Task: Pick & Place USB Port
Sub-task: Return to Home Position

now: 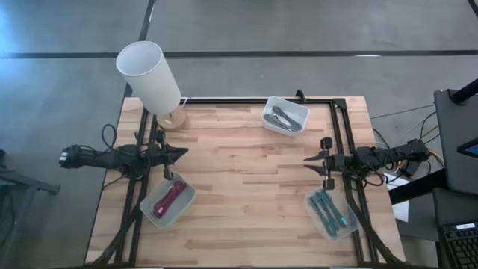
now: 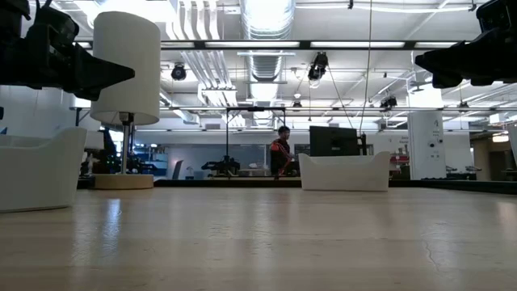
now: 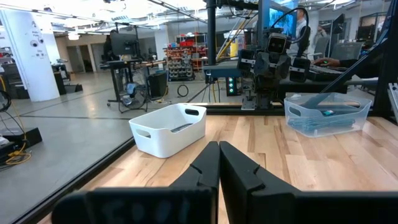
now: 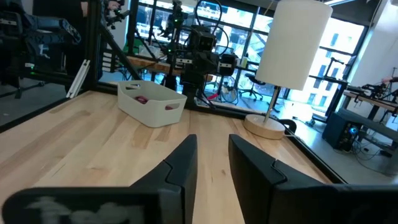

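blue utensils (image 1: 329,210) in bin (image 1: 352,223), near right fingers (image 1: 313,158)

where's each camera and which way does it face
High view: above the table, looking straight down; both arms, left gripper and right gripper, show.
Low view: at tabletop height, level toward lamp and white bin; arm ends at upper corners.
Left wrist view: on the left arm, past its shut fingers toward the clear bin.
Right wrist view: on the right arm, past its open fingers toward the gray bin.
Shared: high, low and right wrist views show the lamp.
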